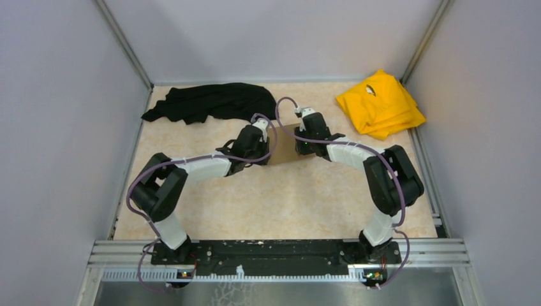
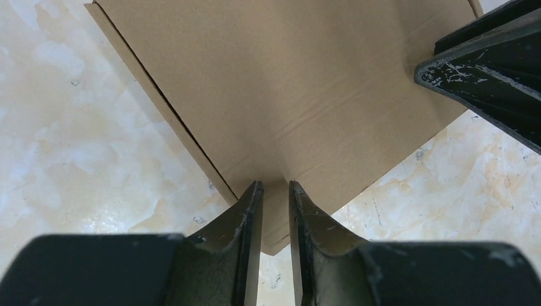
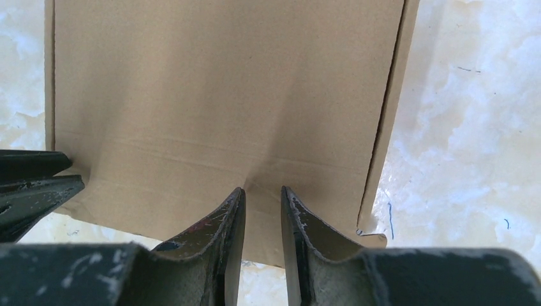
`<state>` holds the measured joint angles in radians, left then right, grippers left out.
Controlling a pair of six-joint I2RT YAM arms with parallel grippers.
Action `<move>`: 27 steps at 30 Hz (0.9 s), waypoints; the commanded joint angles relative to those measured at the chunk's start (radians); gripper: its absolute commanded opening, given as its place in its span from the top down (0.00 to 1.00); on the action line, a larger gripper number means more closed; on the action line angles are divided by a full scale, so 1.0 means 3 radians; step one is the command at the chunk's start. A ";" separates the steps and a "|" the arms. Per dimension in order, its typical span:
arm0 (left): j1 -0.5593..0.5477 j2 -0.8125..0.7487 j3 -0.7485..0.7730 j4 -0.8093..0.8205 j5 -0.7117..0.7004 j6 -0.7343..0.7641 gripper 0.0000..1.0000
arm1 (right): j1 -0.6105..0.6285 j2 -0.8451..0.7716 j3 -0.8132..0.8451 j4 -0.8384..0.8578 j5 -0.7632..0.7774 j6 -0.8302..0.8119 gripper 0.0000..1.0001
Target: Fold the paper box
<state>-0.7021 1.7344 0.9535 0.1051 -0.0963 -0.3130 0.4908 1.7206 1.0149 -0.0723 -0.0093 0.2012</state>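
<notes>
The paper box (image 1: pixel 285 150) is a flat, closed brown cardboard mailer lying on the table at mid-back, mostly hidden under both wrists. In the left wrist view the box (image 2: pixel 287 95) fills the upper frame, and my left gripper (image 2: pixel 275 183) has its jaws nearly together with the tips down on the lid near a corner. In the right wrist view the box (image 3: pixel 223 95) shows its side-flap seam, and my right gripper (image 3: pixel 263 189) is likewise narrowed with the tips on the lid near its edge. Nothing is between either pair of jaws. In the top view my left gripper (image 1: pixel 260 137) and right gripper (image 1: pixel 306 137) face each other.
A black cloth (image 1: pixel 210 102) lies at the back left, touching the area behind the left wrist. A folded yellow cloth (image 1: pixel 379 102) lies at the back right. Grey walls enclose the marbled table (image 1: pixel 287 204) on three sides.
</notes>
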 commanded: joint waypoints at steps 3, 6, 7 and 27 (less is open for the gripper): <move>0.0069 -0.0347 -0.0080 -0.0173 0.0034 0.0050 0.68 | -0.0140 -0.0467 -0.0088 0.0098 -0.0088 0.0068 0.70; 0.0144 -0.0620 -0.0158 -0.0184 -0.0009 0.0067 0.64 | -0.0307 -0.0670 -0.0165 0.0166 -0.0200 0.0168 0.69; 0.0180 -0.0698 -0.0195 -0.0176 -0.0012 0.0056 0.63 | -0.0370 -0.0708 -0.0188 0.0202 -0.0242 0.0217 0.69; 0.0514 -0.0430 -0.0795 0.0904 0.0585 -0.0096 0.63 | -0.0955 -0.0198 -0.0626 0.1228 -0.1163 0.0702 0.68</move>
<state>-0.5621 1.5887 0.7204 0.2466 -0.0048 -0.3298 0.2146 1.6405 0.8242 0.1650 -0.2848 0.3794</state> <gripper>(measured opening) 0.364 0.312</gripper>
